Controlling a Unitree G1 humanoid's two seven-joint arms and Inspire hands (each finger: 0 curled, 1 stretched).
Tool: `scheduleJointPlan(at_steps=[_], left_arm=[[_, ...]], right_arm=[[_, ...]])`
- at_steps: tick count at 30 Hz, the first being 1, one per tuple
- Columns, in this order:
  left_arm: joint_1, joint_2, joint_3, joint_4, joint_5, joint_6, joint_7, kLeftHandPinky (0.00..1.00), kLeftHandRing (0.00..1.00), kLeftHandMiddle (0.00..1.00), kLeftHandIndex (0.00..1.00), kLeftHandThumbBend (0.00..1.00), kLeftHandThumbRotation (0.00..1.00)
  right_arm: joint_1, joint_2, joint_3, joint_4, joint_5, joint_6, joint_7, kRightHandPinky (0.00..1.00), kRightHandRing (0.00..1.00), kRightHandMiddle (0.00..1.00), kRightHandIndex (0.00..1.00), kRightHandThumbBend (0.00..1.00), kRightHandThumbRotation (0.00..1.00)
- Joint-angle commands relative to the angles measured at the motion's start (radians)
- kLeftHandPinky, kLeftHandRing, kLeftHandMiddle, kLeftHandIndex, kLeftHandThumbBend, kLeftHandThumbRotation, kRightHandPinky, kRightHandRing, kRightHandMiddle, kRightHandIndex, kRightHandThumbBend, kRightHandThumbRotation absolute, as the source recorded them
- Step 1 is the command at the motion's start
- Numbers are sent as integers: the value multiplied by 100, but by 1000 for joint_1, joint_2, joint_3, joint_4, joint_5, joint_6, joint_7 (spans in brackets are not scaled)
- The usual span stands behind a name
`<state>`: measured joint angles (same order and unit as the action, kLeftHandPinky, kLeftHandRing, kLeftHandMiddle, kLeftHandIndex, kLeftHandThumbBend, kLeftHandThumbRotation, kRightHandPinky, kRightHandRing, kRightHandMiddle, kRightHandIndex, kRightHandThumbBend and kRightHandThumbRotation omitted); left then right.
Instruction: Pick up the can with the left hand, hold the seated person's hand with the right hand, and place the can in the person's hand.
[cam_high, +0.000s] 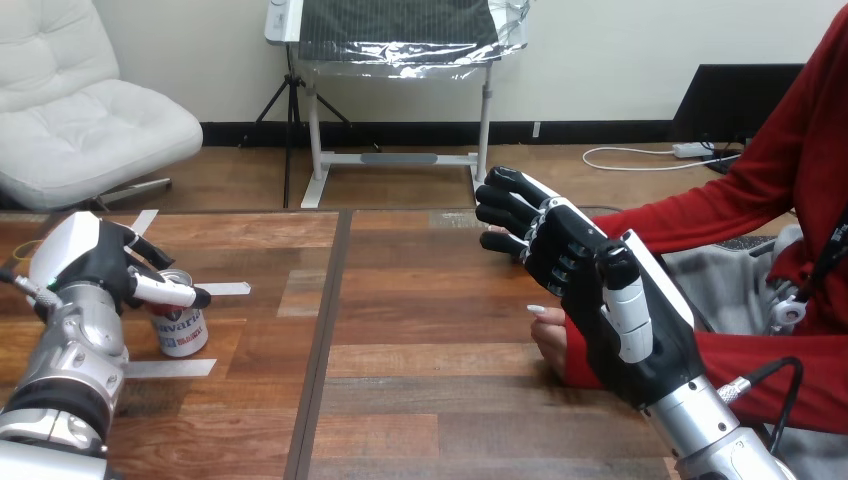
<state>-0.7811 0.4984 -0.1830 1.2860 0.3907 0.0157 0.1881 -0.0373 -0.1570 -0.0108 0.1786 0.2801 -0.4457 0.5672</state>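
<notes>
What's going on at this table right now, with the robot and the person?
The left robot hand is at a can standing on the table. The right robot hand, fingers relaxed, is raised in front of the person's hand, hiding most of it; whether they touch is unclear. The can is not yet handed over.

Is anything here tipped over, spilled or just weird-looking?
Nothing is spilled or tipped: the can stands upright on the table by the left hand. The only odd touch is white tape strips stuck to the wood around it.
</notes>
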Motion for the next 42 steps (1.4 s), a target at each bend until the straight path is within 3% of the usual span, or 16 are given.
scheduleJointPlan(at_steps=[1,23,32,42], left_arm=[[-55,14,1,-36,1,-7,-4,32,39,46,49,73,0],[-60,18,0,-47,4,-1,-21,33,41,47,49,75,0],[-79,22,-2,-83,5,26,-58,34,41,47,49,75,0],[-69,31,15,-196,-9,47,-104,33,39,45,47,77,0]], right_arm=[[-54,7,-16,-36,26,-20,-3,87,91,89,90,91,100],[-59,4,-17,-26,7,-26,-17,87,91,89,90,91,100],[-86,-33,-24,19,-85,-82,-50,83,89,88,89,90,100],[-135,-77,-37,115,-225,-154,-142,81,87,87,85,85,100]])
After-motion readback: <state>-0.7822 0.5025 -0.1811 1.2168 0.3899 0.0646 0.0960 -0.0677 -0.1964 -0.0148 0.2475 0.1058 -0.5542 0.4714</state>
